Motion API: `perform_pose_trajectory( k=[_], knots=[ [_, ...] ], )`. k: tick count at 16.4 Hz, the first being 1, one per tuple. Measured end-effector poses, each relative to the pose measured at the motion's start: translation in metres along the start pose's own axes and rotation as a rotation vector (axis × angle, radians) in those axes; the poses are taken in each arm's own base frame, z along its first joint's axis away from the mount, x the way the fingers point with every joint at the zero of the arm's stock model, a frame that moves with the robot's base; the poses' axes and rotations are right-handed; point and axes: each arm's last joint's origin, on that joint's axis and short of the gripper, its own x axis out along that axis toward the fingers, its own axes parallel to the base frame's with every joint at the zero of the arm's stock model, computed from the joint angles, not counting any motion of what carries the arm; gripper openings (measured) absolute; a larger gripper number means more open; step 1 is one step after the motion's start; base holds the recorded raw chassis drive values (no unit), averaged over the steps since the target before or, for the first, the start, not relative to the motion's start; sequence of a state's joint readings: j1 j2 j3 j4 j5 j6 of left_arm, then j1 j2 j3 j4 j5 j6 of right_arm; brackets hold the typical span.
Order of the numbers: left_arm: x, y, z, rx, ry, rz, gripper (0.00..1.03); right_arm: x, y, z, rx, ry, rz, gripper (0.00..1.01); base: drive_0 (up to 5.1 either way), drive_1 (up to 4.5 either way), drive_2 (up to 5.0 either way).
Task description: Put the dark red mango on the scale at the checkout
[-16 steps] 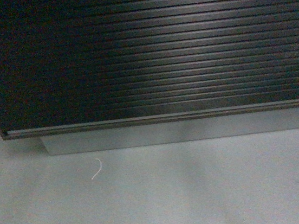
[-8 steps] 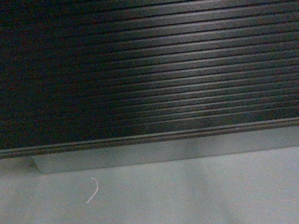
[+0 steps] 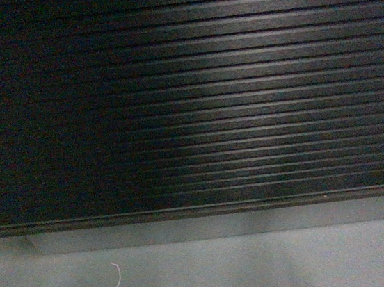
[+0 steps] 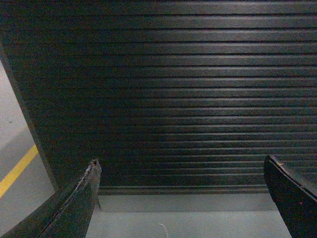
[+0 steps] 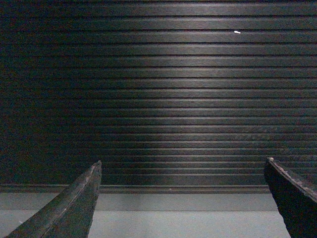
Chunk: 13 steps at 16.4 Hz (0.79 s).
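Observation:
The dark red mango and the scale are out of view in every frame. My left gripper (image 4: 181, 171) is open, its two dark fingers wide apart with nothing between them. It faces a black ribbed panel (image 4: 163, 94). My right gripper (image 5: 182, 171) is open too, empty, and faces the same black ribbed panel (image 5: 158, 94). Neither gripper shows in the head view.
The black ribbed panel (image 3: 186, 95) fills most of the head view, standing on a pale plinth (image 3: 209, 227) over grey floor (image 3: 264, 274). A short white string (image 3: 113, 285) lies on the floor. The panel's left edge (image 4: 27, 116) and a yellow floor line (image 4: 17, 170) show in the left wrist view.
The head view has closed in on the panel: its bottom edge and the white string have slid down the frame, and the panel's left corner and yellow line have left the view.

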<state>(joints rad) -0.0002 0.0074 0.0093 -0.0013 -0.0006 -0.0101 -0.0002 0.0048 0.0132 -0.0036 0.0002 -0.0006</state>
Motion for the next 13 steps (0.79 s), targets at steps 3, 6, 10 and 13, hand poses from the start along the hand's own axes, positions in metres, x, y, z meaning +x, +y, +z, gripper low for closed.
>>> perform_pose_trajectory(
  k=[3,6,10,13],
  knots=[
    [0.0,0.0,-0.0003,0.0,0.003,0.0,0.98,0.0,0.0,0.0001,0.0,-0.001,0.0,0.98,0.0,3.07,-3.0],
    [0.0,0.0,-0.0002,0.0,0.002,0.0,0.98,0.0,0.0,-0.0001,0.0,0.001,0.0,0.98,0.0,3.07,-3.0],
    [0.0,0.0,-0.0002,0.0,0.002,0.0,0.98,0.0,0.0,-0.0001,0.0,0.001,0.0,0.98,0.0,3.07,-3.0],
    [0.0,0.0,-0.0002,0.0,0.002,0.0,0.98,0.0,0.0,0.0,0.0,0.0,0.0,0.98,0.0,2.05,-2.0]
  ],
)
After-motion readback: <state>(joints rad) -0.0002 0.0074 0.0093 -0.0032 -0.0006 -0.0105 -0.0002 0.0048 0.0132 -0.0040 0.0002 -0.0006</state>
